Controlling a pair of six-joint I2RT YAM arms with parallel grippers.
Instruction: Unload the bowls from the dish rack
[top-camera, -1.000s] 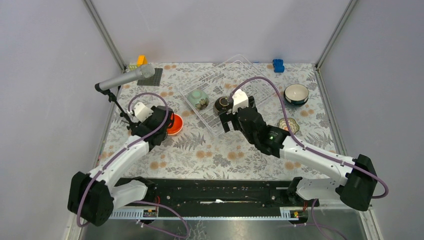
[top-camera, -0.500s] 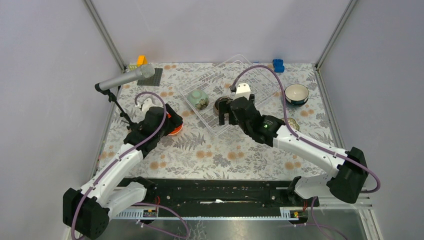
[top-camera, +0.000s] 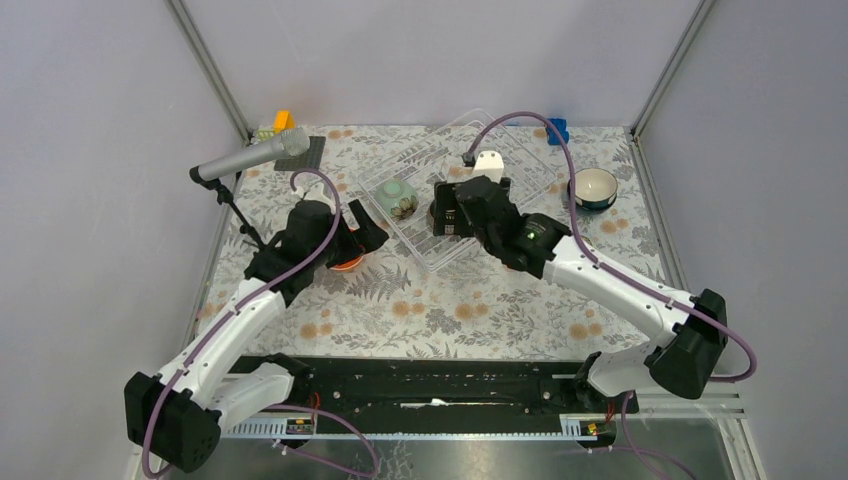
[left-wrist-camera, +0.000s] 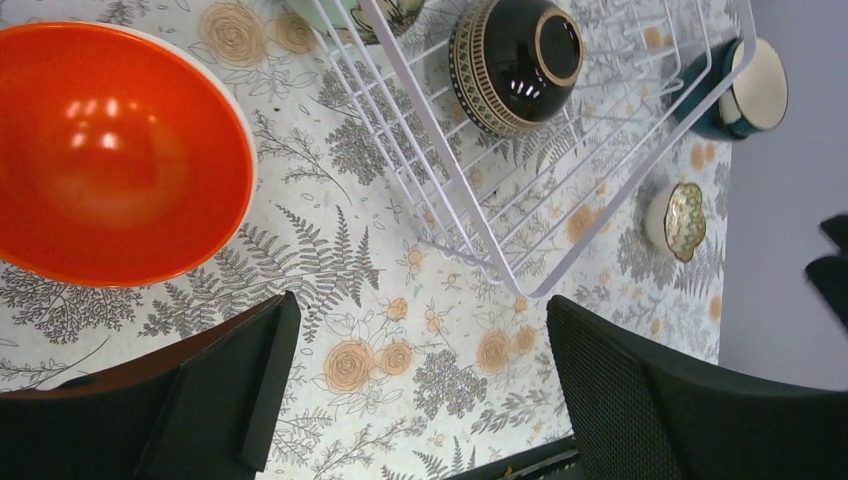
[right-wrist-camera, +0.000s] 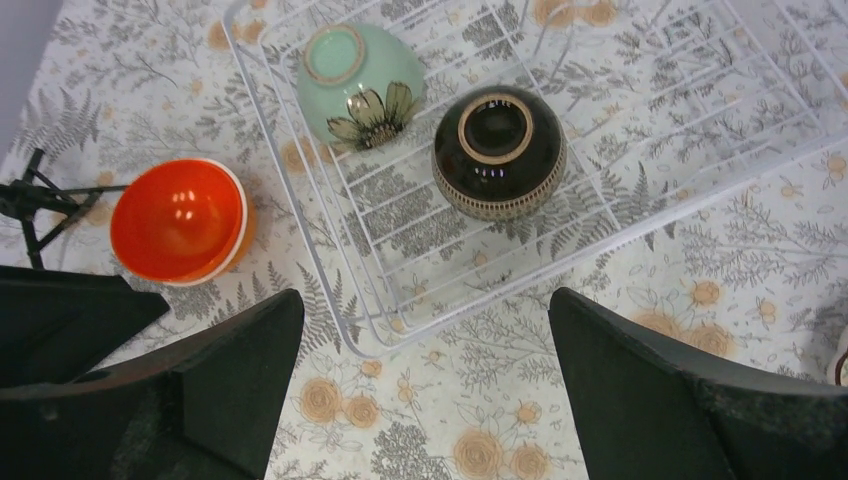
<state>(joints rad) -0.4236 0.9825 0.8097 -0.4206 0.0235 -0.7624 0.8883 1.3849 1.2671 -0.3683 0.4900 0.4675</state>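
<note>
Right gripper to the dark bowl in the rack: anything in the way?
Nothing visible. The right gripper is open, and the dark brown bowl lies in the dish rack straight ahead of it, uncovered. The pale green bowl sits beside it, apart.

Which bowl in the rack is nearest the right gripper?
The dark brown patterned bowl, upside down in the rack; the pale green bowl with the flower lies farther off.

I see the table under a fern-and-flower cloth; the dish rack lies askew at its back middle; an orange bowl stands just left of the rack; a teal bowl sits to its right, a small patterned bowl nearer me; a microphone stand stands at left; a dark mat and a blue block lie by the back edge.
</note>
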